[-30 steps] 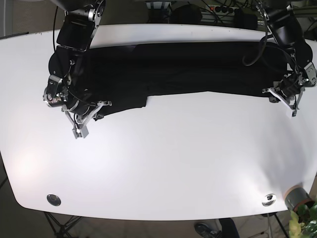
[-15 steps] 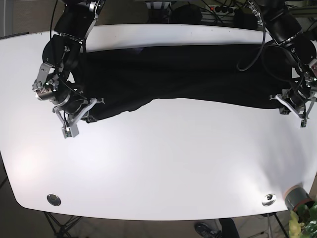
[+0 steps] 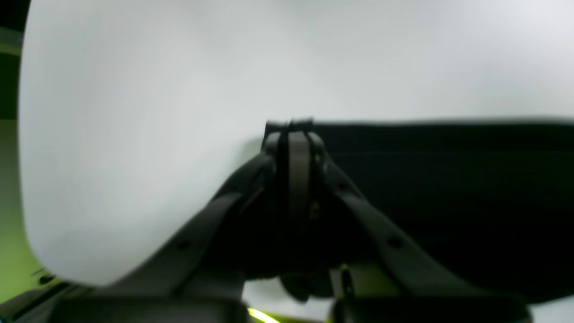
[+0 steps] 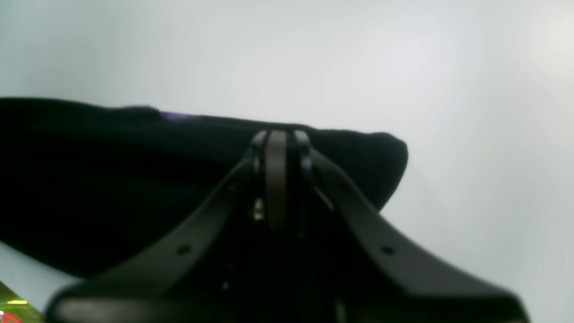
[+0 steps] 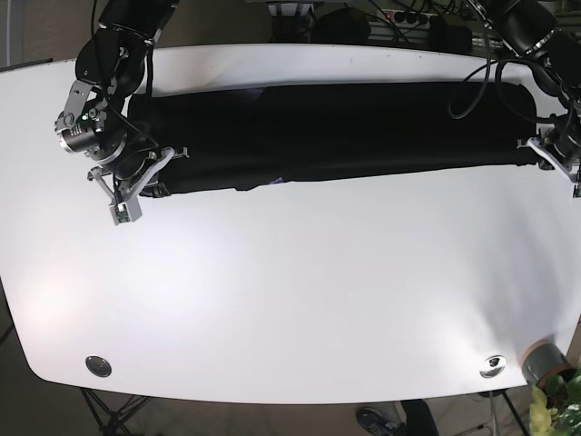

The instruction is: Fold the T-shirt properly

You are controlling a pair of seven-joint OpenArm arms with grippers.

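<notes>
The black T-shirt (image 5: 336, 127) lies stretched in a long band across the far half of the white table (image 5: 300, 291). My right gripper (image 5: 156, 186) is at the shirt's left end. In the right wrist view it (image 4: 278, 139) is shut on the cloth (image 4: 89, 179) near a rounded edge. My left gripper (image 5: 537, 156) is at the shirt's right end. In the left wrist view it (image 3: 293, 130) is shut on the straight edge of the shirt (image 3: 448, 179) near its corner. The jaws of both are pressed together with cloth between them.
Two metal discs (image 5: 98, 366) (image 5: 493, 365) sit near the table's front corners. A grey pot with a green plant (image 5: 545, 361) stands off the front right corner. Cables and dark gear (image 5: 408, 18) lie behind the table's back edge.
Both arms have moved outward and toward the back of the table. The shirt's front edge has been drawn straighter and tauter, and the hanging left part has been pulled up into the band.
</notes>
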